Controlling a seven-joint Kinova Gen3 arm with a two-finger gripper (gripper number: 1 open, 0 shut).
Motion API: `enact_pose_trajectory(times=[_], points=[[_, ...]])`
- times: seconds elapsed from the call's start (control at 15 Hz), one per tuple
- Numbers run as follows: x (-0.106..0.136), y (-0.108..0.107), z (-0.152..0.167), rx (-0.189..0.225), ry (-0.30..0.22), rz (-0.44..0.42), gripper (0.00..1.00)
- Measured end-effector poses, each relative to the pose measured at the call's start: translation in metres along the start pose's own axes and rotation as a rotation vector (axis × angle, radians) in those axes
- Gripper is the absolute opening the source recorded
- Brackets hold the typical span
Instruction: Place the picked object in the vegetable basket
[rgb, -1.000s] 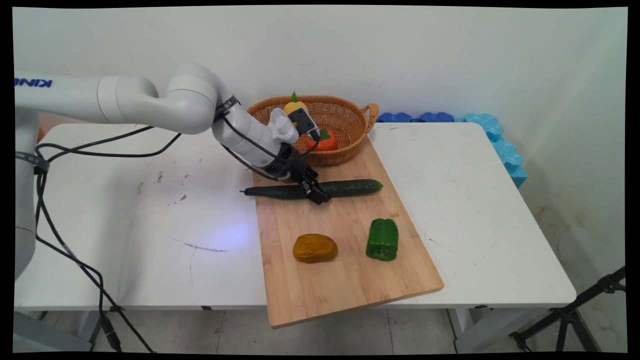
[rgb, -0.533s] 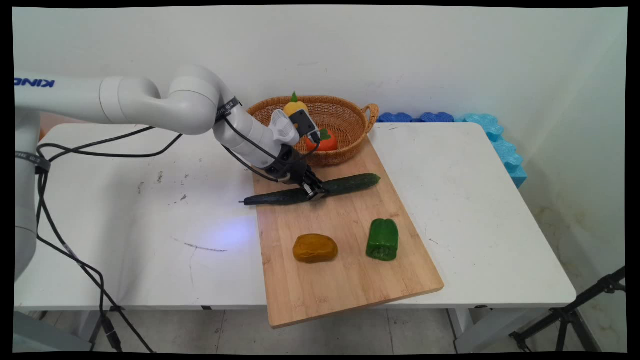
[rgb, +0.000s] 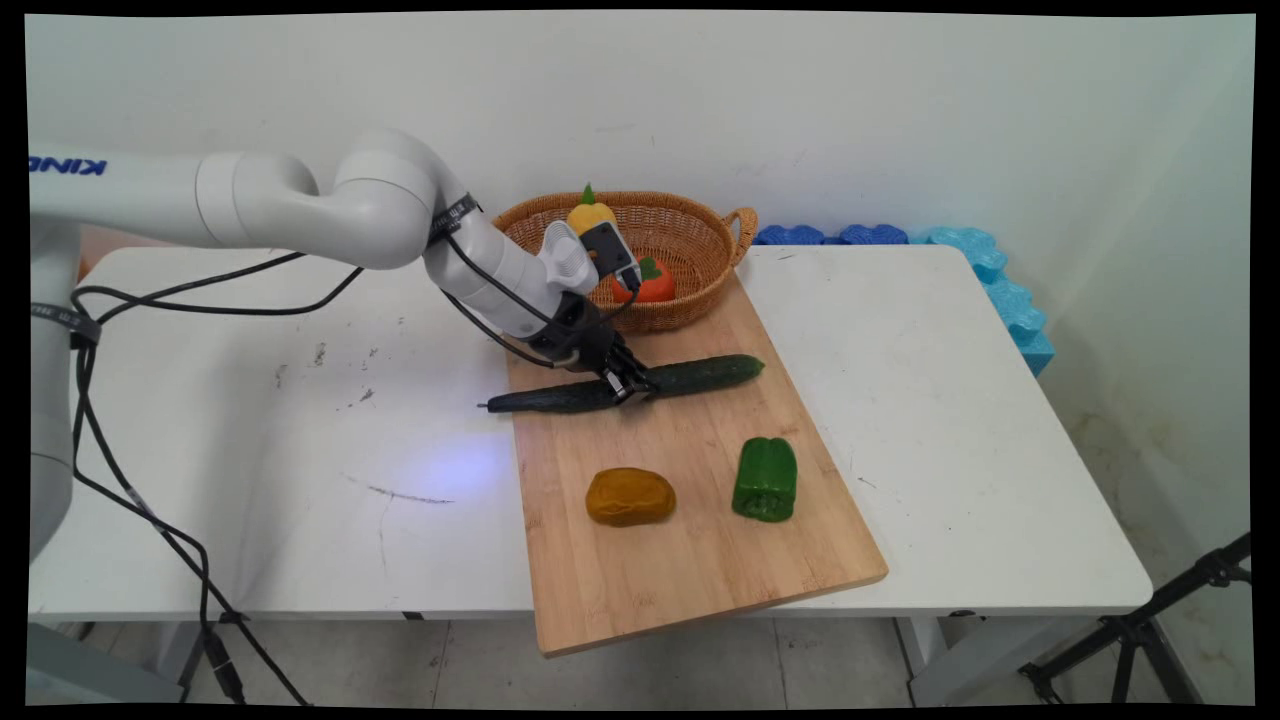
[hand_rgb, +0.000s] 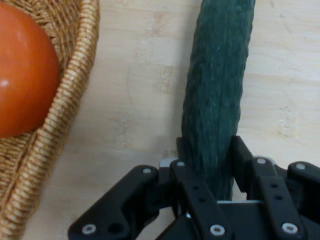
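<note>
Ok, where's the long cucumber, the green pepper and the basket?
cucumber (rgb: 700, 374): main view, on its right half, clear of the gripper (rgb: 632, 384) shut on it.
green pepper (rgb: 765, 480): main view, middle of its body.
basket (rgb: 700, 296): main view, on its woven front wall.

The only lettering that can be read is blue print on the white arm link at the upper left edge of the main view (upside down and cut off by the frame): "KIN". The hand view shows no writing.
</note>
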Motion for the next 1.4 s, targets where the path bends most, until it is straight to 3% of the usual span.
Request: enact_pose_trajectory(times=[0.6,1.07,1.4], points=[[0.017,0.0,-0.032,0.002,0.038,0.04,0.0],[0.038,-0.023,-0.07,0.054,0.07,0.087,0.0],[0.049,-0.053,-0.092,0.107,0.081,0.141,0.0]])
